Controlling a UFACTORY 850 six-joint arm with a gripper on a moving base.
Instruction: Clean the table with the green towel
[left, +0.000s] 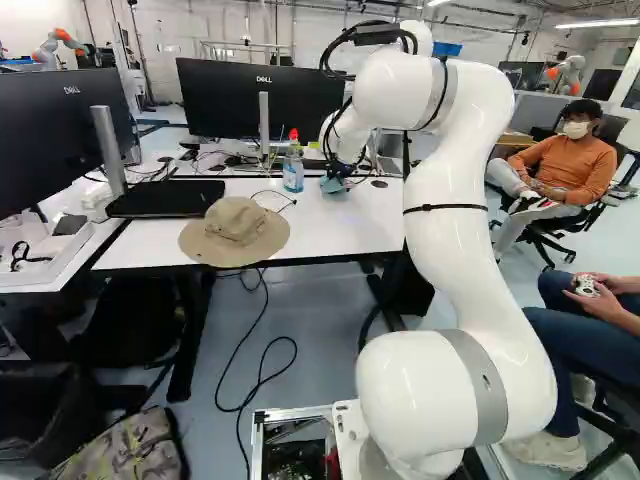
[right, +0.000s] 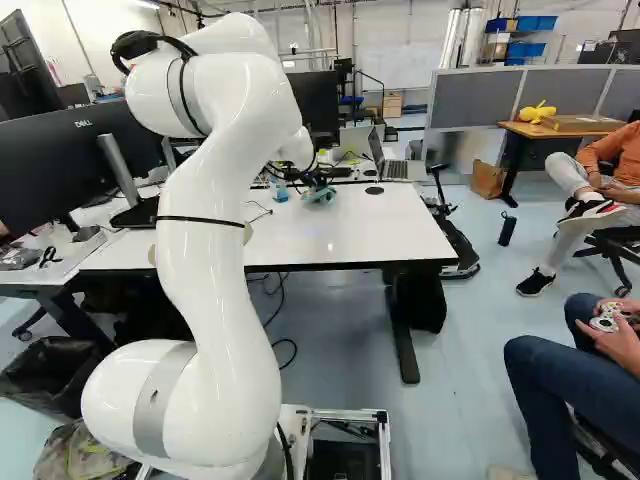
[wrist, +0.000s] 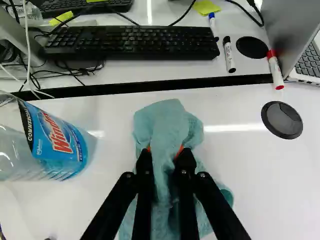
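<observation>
My white arm (left: 450, 230) rises at the right of the left base view and reaches over the near edge of a white table (left: 345, 235). A tan sun hat (left: 235, 230) lies by that edge, left of the view's middle, covering part of the surface to be cleaned. Beyond it, my fingers (wrist: 185, 166) pinch the bunched green towel (wrist: 162, 117) from both sides, its loose folds spread below them and seemingly resting on the tabletop. A spray bottle (left: 293, 172) of blue-labelled cleaner stands just beside it, near the upper middle of the left base view (I do no spraying here, only holding).

The towel is in hand, so the step appears to be the wipe itself; whether any stroke is done I cannot tell. The next move calls for light, level pressure and a sweep across the white top, steering away from the bottle, which a wide stroke could topple, and the hat.

Farther off, past the dark seam, lie a black keyboard (wrist: 132, 42) and capped markers (wrist: 229, 55), with an open laptop (right: 385, 160) at the upper middle of the right base view.
</observation>
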